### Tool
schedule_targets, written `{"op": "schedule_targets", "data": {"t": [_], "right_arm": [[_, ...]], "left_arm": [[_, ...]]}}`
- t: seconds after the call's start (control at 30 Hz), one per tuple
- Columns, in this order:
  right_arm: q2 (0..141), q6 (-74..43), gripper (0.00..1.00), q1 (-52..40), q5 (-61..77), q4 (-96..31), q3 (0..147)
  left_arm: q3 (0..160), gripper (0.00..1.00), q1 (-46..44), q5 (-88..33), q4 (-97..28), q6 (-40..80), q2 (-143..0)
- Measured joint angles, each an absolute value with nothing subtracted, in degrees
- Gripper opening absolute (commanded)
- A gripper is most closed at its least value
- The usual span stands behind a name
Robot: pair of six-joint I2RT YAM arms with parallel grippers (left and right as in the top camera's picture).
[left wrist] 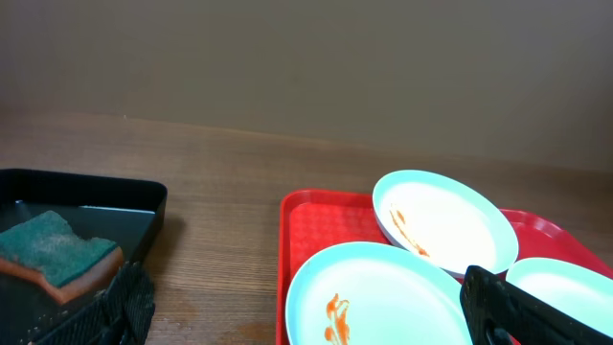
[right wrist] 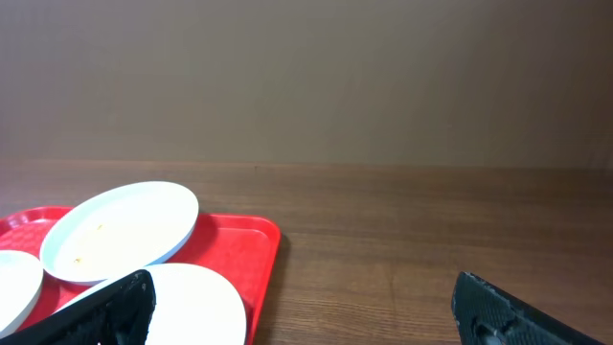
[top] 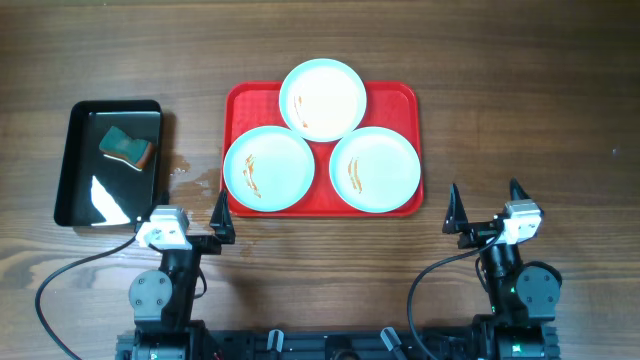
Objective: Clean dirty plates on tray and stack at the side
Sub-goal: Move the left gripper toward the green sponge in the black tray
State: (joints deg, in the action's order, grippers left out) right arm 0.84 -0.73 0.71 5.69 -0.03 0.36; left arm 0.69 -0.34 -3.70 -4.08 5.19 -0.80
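Your L gripper (top: 190, 225) & R gripper (top: 485, 208) are both released, jaws wide, empty. 3 plates (top: 322, 98) w/ sauce streaks sit on tray (top: 400, 95).

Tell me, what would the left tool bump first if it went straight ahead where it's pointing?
Probably nothing on the table: the open left tool aims high over the wood strip between the red tray and the black tray, and one finger would pass over the red tray's near corner. Depth is hard to judge.
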Motion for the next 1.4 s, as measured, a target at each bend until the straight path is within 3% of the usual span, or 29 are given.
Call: {"op": "schedule_targets", "data": {"t": [1.4], "right_arm": [[0.8,-0.7,1.0,0.7,5.7,0.0,0.4]], "left_arm": [[0.7,1.0,-0.3,-6.2,-3.7,8.0,-0.8]]}}
